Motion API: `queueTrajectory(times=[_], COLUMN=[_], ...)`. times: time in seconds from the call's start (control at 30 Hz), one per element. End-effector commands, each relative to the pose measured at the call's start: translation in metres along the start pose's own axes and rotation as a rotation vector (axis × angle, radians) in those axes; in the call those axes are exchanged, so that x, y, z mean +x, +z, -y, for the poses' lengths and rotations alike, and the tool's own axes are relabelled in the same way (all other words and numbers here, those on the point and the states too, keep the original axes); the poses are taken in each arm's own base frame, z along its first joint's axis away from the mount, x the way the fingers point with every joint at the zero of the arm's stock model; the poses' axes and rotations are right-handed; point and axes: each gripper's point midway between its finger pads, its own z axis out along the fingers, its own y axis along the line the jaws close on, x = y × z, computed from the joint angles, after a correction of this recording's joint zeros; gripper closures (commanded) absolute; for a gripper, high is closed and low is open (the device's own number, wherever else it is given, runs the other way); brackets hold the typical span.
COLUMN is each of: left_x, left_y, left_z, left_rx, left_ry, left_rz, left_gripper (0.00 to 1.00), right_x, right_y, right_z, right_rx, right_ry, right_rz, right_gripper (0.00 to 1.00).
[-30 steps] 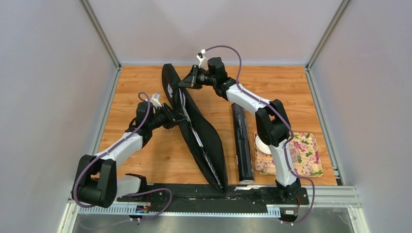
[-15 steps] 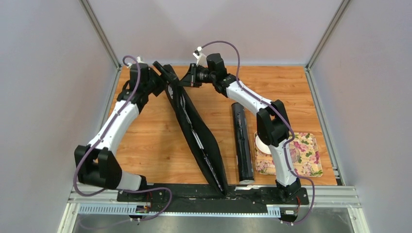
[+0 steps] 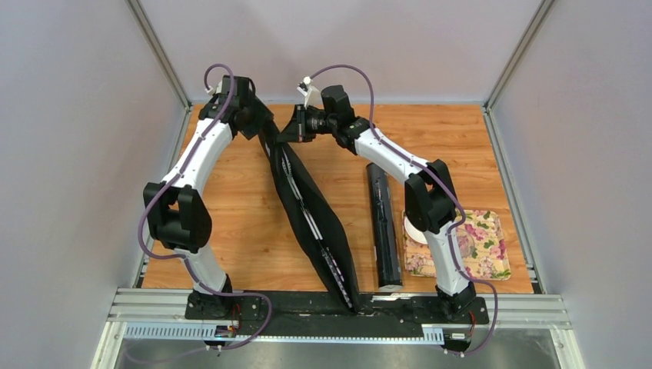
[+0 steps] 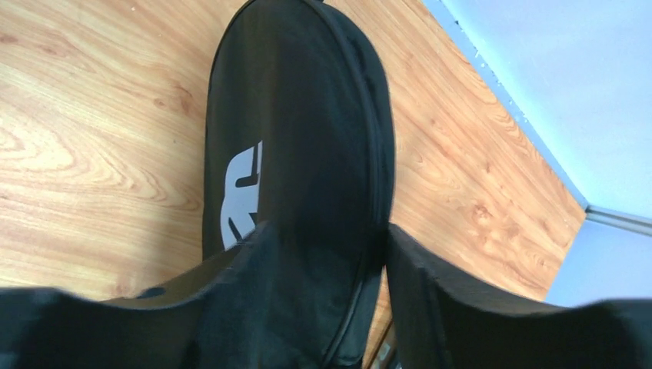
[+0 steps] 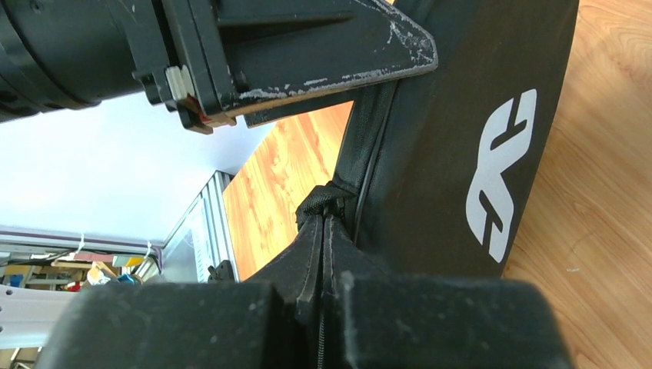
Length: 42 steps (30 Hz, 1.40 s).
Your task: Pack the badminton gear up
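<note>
The long black fabric racket bag (image 3: 304, 178) with a white logo lies aslant on the wooden counter (image 3: 238, 223), and both arms meet at its far end.

The left end effector (image 4: 329, 231) stands open. Its two dark fingers (image 4: 238, 292) are spread to either side of the bag's rounded tip (image 4: 300, 138), which runs on ahead of them. Whether the pads touch the cloth cannot be told.

The right end effector (image 5: 327, 280) is closed on the bag's zip seam, with a fold of black fabric pinched between its fingers. The bag's logo panel (image 5: 446, 138) is just ahead and to one side. In the overhead view this end effector (image 3: 292, 132) sits just beside the left one (image 3: 260, 127), with the bag's tip between them.

Back toward the bases from both, the bag's slit gapes and thin silver racket frames (image 3: 314, 226) show inside. The long dark tube (image 3: 382, 227) lies on the counter near the right arm's elbow, apart from the bag. Beyond it rests the flower-patterned rectangular tray (image 3: 488, 246).
</note>
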Motion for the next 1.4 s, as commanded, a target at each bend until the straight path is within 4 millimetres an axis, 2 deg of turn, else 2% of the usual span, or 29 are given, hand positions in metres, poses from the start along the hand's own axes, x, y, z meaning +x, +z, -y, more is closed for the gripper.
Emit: queueTrajectory(times=[0.0, 0.07, 0.1, 0.17, 0.2, 0.37, 0.4, 0.47, 0.5, 0.53, 0.6, 0.63, 0.7, 0.77, 0.8, 0.83, 0.87, 0.9, 0.93, 0.97, 1.07, 1.1, 1.13, 1.23, 1.3, 1.33, 1.37], left_x=[-0.008, -0.007, -0.007, -0.013, -0.018, -0.054, -0.060, -0.065, -0.070, -0.071, -0.077, -0.078, -0.080, -0.088, -0.089, -0.096, -0.099, -0.101, -0.112, -0.117, -0.132, -0.134, -0.139, -0.151, -0.158, -0.160, -0.161], left_y=[-0.002, 0.001, 0.002, 0.001, 0.001, -0.011, -0.014, -0.016, -0.017, -0.017, -0.017, -0.017, -0.016, -0.016, -0.014, -0.013, -0.013, -0.012, -0.013, -0.013, -0.011, -0.010, -0.010, -0.010, -0.011, -0.010, -0.009], left_z=[-0.003, -0.004, -0.006, -0.011, -0.014, -0.027, -0.025, -0.032, -0.034, -0.039, -0.048, -0.053, -0.062, -0.070, -0.074, -0.079, -0.083, -0.086, -0.096, -0.099, -0.112, -0.115, -0.117, -0.132, -0.141, -0.143, -0.146], left_rx=[-0.034, -0.039, -0.046, -0.082, -0.101, -0.202, -0.202, -0.238, -0.244, -0.262, -0.285, -0.297, -0.319, -0.336, -0.341, -0.339, -0.342, -0.345, -0.355, -0.356, -0.339, -0.333, -0.327, -0.336, -0.346, -0.344, -0.347], left_ry=[-0.011, -0.012, -0.013, -0.016, -0.017, -0.052, -0.073, -0.096, -0.113, -0.117, -0.135, -0.142, -0.154, -0.160, -0.162, -0.177, -0.180, -0.183, -0.204, -0.206, -0.251, -0.259, -0.268, -0.308, -0.328, -0.332, -0.337], left_rz=[-0.011, -0.013, -0.011, 0.021, 0.039, 0.191, 0.210, 0.223, 0.234, 0.232, 0.238, 0.236, 0.241, 0.260, 0.259, 0.267, 0.270, 0.272, 0.292, 0.297, 0.310, 0.310, 0.319, 0.338, 0.350, 0.352, 0.353], left_gripper=[0.44, 0.53, 0.71, 0.87, 1.00, 1.00, 1.00, 1.00, 1.00, 1.00, 1.00, 1.00, 1.00, 1.00, 1.00, 1.00, 1.00, 1.00, 1.00, 1.00, 1.00, 1.00, 1.00, 1.00, 1.00, 1.00, 1.00], right_x=[-0.008, -0.008, -0.006, -0.005, -0.006, 0.009, 0.018, 0.024, 0.038, 0.043, 0.047, 0.064, 0.070, 0.091, 0.087, 0.094, 0.116, 0.115, 0.126, 0.145, 0.161, 0.179, 0.177, 0.200, 0.203, 0.215, 0.215], right_y=[0.001, 0.001, 0.002, 0.001, 0.001, -0.001, -0.002, -0.005, -0.006, -0.009, -0.018, -0.020, -0.032, -0.042, -0.053, -0.059, -0.066, -0.077, -0.083, -0.091, -0.111, -0.119, -0.127, -0.143, -0.150, -0.155, -0.159], right_z=[-0.012, -0.011, -0.012, -0.011, -0.012, -0.015, -0.014, -0.017, -0.015, -0.015, -0.026, -0.017, -0.028, -0.023, -0.032, -0.031, -0.021, -0.030, -0.026, -0.019, -0.024, -0.017, -0.024, -0.015, -0.015, -0.009, -0.008], right_rx=[-0.048, -0.043, -0.048, -0.036, -0.032, -0.037, -0.040, -0.049, -0.053, -0.055, -0.065, -0.048, -0.059, -0.039, -0.040, -0.022, 0.006, 0.002, 0.018, 0.042, 0.058, 0.084, 0.083, 0.131, 0.155, 0.176, 0.193], right_ry=[-0.086, -0.089, -0.097, -0.096, -0.097, -0.070, -0.057, -0.037, -0.013, -0.010, -0.027, -0.002, -0.004, 0.028, -0.002, 0.003, 0.032, 0.007, 0.021, 0.047, 0.044, 0.067, 0.049, 0.071, 0.064, 0.079, 0.068], right_rz=[0.001, -0.007, -0.015, -0.026, -0.027, -0.076, -0.097, -0.112, -0.140, -0.146, -0.148, -0.175, -0.177, -0.213, -0.201, -0.214, -0.249, -0.239, -0.255, -0.284, -0.290, -0.313, -0.299, -0.325, -0.316, -0.332, -0.322], right_gripper=[1.00, 1.00, 1.00, 1.00, 1.00, 1.00, 1.00, 1.00, 1.00, 1.00, 1.00, 1.00, 1.00, 1.00, 1.00, 1.00, 1.00, 1.00, 1.00, 1.00, 1.00, 1.00, 1.00, 1.00, 1.00, 1.00, 1.00])
